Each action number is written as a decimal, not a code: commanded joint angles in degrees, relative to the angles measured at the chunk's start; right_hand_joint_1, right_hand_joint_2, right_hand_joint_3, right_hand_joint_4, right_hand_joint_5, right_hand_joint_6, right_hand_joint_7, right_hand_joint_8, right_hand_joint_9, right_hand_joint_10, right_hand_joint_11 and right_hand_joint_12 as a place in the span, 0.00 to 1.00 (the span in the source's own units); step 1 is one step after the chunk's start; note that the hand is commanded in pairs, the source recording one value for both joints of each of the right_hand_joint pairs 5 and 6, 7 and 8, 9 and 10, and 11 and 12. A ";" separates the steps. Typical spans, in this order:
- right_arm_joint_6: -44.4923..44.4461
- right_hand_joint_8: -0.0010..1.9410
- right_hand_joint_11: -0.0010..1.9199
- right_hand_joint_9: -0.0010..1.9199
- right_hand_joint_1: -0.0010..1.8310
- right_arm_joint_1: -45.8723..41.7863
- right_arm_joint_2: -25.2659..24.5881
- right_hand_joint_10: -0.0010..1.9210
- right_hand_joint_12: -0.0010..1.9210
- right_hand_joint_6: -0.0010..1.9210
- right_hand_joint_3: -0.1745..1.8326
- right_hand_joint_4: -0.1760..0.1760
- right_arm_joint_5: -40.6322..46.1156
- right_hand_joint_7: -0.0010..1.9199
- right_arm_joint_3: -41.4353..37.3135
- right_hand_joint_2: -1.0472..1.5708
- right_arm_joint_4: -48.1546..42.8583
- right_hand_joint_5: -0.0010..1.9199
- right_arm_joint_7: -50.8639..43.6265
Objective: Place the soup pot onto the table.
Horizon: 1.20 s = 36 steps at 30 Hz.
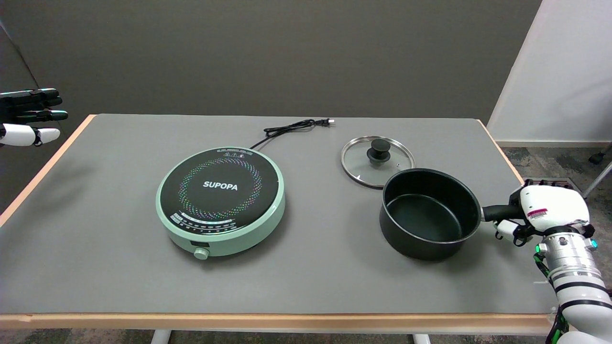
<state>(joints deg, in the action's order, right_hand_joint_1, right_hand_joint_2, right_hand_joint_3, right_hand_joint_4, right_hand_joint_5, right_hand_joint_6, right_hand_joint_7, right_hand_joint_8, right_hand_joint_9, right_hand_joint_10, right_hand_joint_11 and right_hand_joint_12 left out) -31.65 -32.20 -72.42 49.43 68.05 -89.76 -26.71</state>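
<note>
Leftmost, the idle left hand hangs in the air beyond the surface's left edge, touching nothing. That edge runs as a pale wooden strip slanting toward the far corner, and a wide stretch of bare grey lies between it and the cooker. The cooker, mint green with a black top marked SUPOPA, sits left of centre, with its knob facing the near edge and open grey in front of it. Its black cord trails toward the far edge and ends in a plug lying loose on the surface, close to that edge.

A broad open lane separates the cooker from the pot. Behind the pot lies a glass lid, knob up, its near rim hidden by the pot's far wall; whether they touch cannot be told.

The black pot stands upright on the grey surface right of centre, well clear of the cooker, and shows nothing inside. Its handle points right, toward the right edge. The right robot hand is wrapped around the handle's end, grasping it, just past the right edge. A band of bare grey runs between the pot and the near wooden edge.
</note>
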 commanded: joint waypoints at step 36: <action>-6.20 0.12 0.12 0.12 0.66 -8.01 -9.31 0.12 0.12 0.12 0.69 0.95 -4.57 0.12 -4.88 0.04 -17.53 0.12 0.16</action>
<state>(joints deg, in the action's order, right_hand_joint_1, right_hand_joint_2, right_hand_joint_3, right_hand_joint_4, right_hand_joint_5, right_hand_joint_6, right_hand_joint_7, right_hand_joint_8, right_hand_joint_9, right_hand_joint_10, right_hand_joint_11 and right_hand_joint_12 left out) -33.32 -34.91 -79.21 49.19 58.83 -98.78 -26.59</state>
